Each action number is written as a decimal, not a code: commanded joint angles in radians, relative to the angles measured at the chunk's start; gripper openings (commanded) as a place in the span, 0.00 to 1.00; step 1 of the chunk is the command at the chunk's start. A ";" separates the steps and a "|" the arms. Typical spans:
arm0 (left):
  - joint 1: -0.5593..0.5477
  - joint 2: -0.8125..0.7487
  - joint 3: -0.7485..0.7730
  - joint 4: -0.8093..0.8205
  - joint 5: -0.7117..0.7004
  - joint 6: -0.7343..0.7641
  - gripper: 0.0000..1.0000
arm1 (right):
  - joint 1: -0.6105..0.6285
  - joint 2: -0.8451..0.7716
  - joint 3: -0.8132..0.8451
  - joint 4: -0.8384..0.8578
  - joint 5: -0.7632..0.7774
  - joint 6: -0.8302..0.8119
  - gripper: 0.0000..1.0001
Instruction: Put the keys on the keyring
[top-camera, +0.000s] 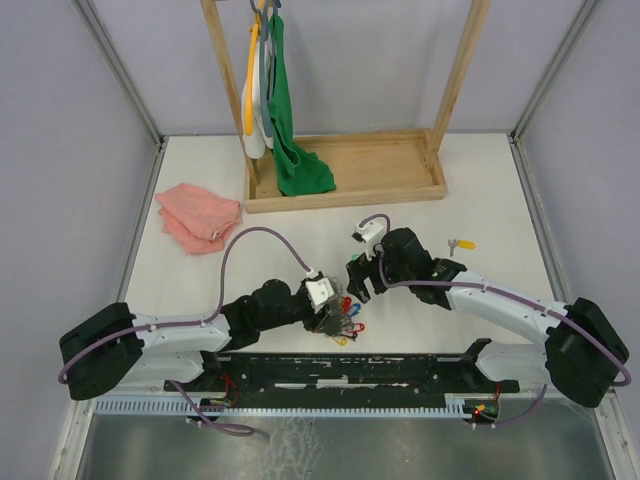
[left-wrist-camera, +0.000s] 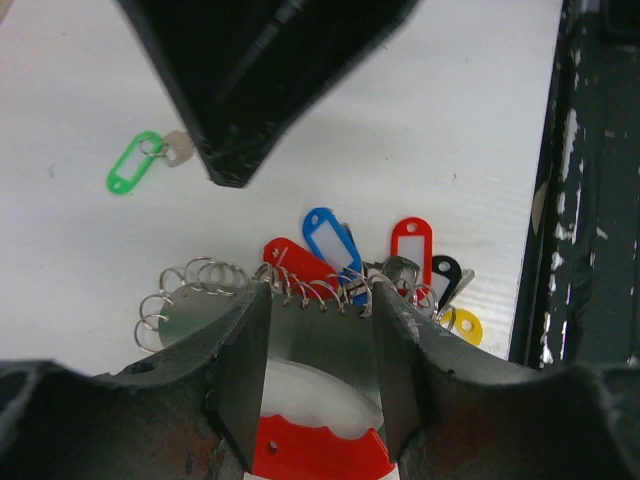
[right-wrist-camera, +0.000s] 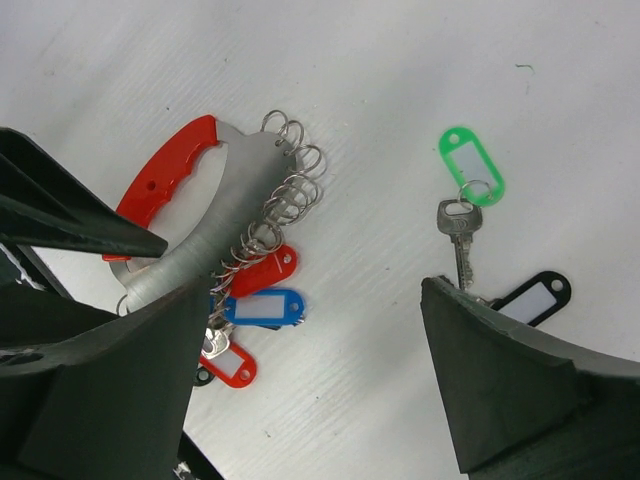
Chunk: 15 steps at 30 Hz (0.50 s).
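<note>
Top view: the keyring (top-camera: 345, 325) lies on the counter (top-camera: 480, 180), with the left pincer (top-camera: 332, 312) over it and the right pincer (top-camera: 358, 282) just beyond.
Left wrist: the pincer is parted, straddling the keyring's grey plate.
Right wrist: the pincer stands wide; a green-tagged key (right-wrist-camera: 470, 165) and a black-tagged key (right-wrist-camera: 535, 295) lie near the keyring.

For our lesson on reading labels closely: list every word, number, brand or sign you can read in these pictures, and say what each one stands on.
None: no readable word, number, brand or sign shows in any view.
The label windows of the green tag, blue tag and black tag look blank.
The yellow tag in the overhead view is too small to tell.
</note>
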 joint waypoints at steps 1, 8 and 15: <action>0.000 -0.020 0.021 -0.033 -0.125 -0.272 0.53 | -0.003 0.072 0.024 0.046 -0.074 -0.020 0.86; 0.064 0.064 0.074 -0.107 -0.143 -0.525 0.46 | -0.001 0.164 0.061 0.044 -0.175 0.038 0.68; 0.136 0.128 0.038 -0.029 -0.112 -0.621 0.41 | 0.032 0.248 0.076 0.054 -0.198 0.178 0.60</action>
